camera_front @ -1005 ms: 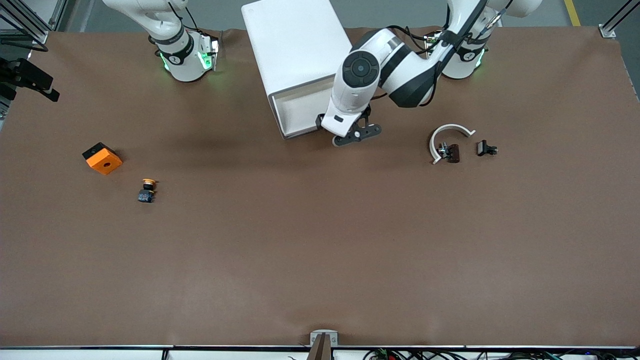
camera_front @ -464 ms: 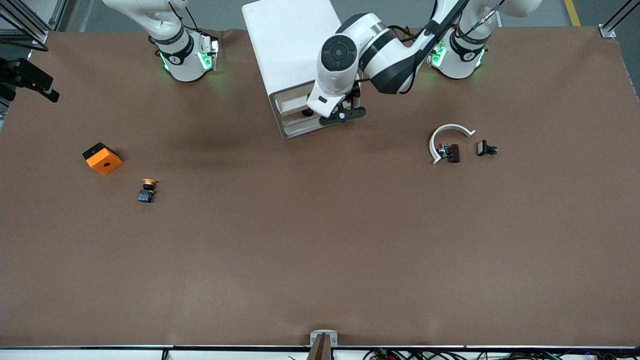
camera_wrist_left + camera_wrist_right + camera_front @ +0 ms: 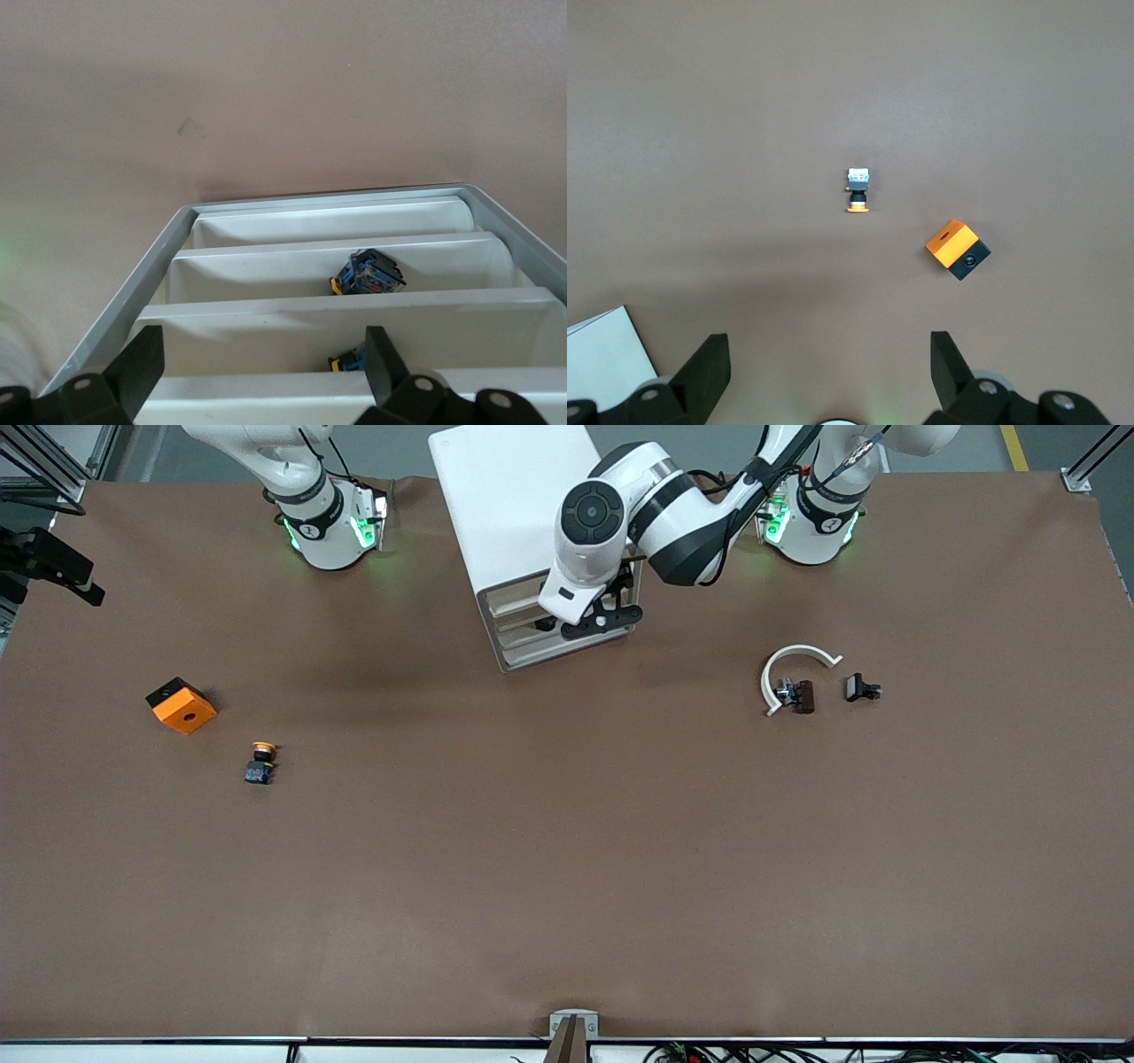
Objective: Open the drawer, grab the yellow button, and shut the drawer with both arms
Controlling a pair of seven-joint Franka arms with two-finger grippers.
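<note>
The white cabinet stands between the arms' bases, its drawer fronts facing the front camera. My left gripper is open right at those fronts. In the left wrist view the gripper straddles the uppermost drawer, and small blue-and-yellow parts show in the drawers below. The button, orange cap on a dark body, lies on the table toward the right arm's end. My right gripper hangs open high over the table, and its wrist view shows the button.
An orange block with a black hole lies beside the button, a little farther from the front camera. A white curved ring and small black parts sit toward the left arm's end. Brown mat covers the table.
My left gripper has moved from in front of the cabinet in against its fronts, and the pulled-out white drawer has slid back in. The right arm has not moved.
</note>
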